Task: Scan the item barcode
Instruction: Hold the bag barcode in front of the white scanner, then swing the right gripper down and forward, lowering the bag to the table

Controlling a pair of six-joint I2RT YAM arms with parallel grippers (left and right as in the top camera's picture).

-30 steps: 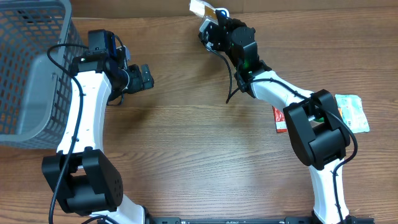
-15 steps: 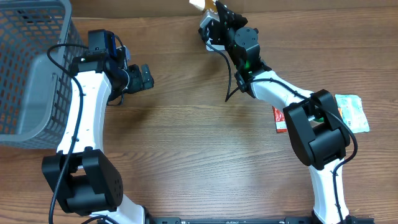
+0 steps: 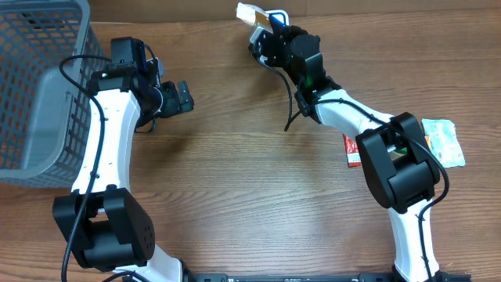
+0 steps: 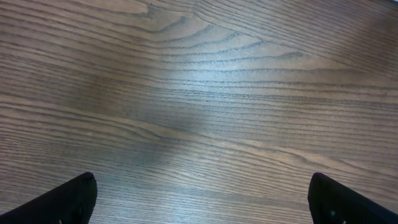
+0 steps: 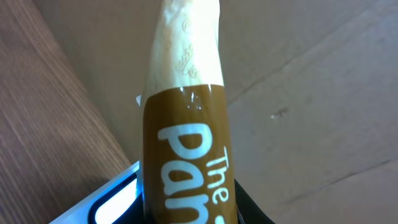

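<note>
Wood-grain table [image 3: 250,196]. Grey mesh basket [image 3: 31,102] sits at the left edge. Red packet [image 3: 351,151] and green-white pouch [image 3: 445,141] lie flat at the right, near each other, not touching.

Count taken from the overhead and wrist views.

Table [image 3: 235,196]: one, wood-grained.
Robot arms: two, a left arm [image 3: 106,133] and a right arm [image 3: 352,117].
Grippers: two, the left gripper [image 3: 182,97] and the right gripper [image 3: 262,27].
Baskets: one, a grey mesh basket [image 3: 31,86].
Packaged goods: at least four in all, namely one cream-and-brown wrapped item [image 3: 252,11], one red packet [image 3: 351,150], one green-and-white packet [image 3: 445,142] and one green-and-orange one partly hidden under the right arm.
White-and-blue object [image 3: 275,15]: one (partly hidden behind the right gripper, so its kind cannot be told).
</note>
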